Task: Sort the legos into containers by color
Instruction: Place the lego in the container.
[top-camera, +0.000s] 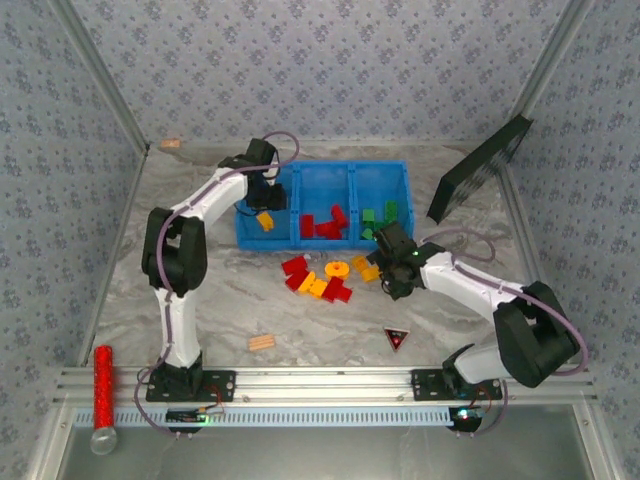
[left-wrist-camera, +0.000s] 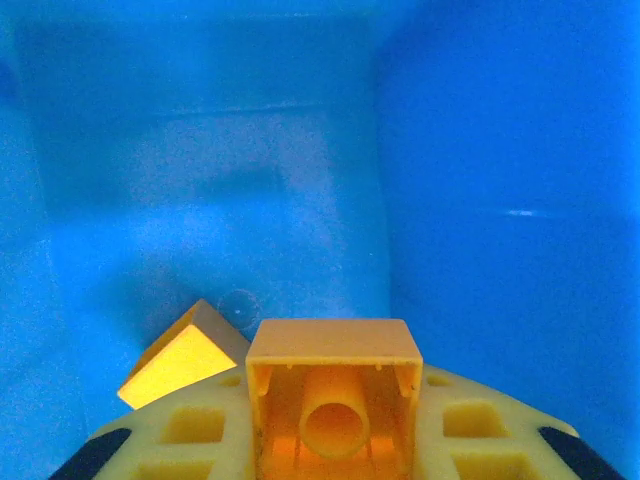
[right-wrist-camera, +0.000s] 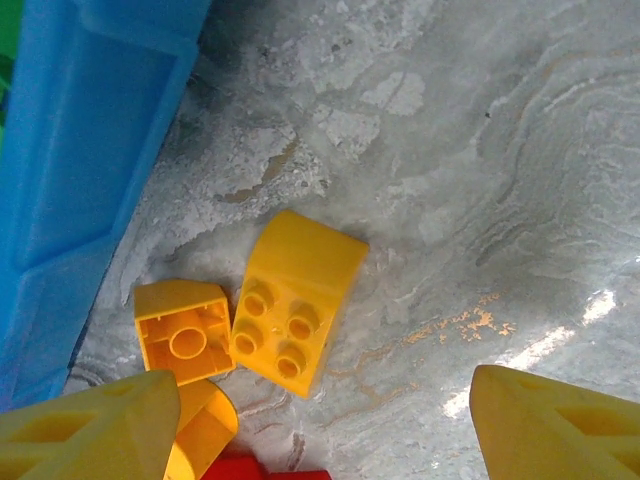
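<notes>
- Two-handedly sorting: clamping a yellow brick (left-wrist-camera: 333, 400) in the left gripper (left-wrist-camera: 335, 450), low inside the left compartment (left-wrist-camera: 200, 200) of the blue bin (top-camera: 325, 167), near a second yellow brick (left-wrist-camera: 180, 355).
- Holding the right gripper (right-wrist-camera: 320, 425) spread wide over a yellow slope brick (right-wrist-camera: 295, 300) and a hollow yellow brick (right-wrist-camera: 183, 330), touching each other on the tabletop (right-wrist-camera: 480, 150) just beside the blue bin.
- Risking a double catch or a sideways shove on closing, given such crowding.
- Risking a finger strike on the blue bin during descent.
- Risking a bounce on releasing the clamped brick onto its neighbour.
- Working on a grey marbled tabletop, probably slick, inside blue floral-papered walls (top-camera: 330, 60); leaving red and yellow loose legos (top-camera: 315, 287) mid-table.
</notes>
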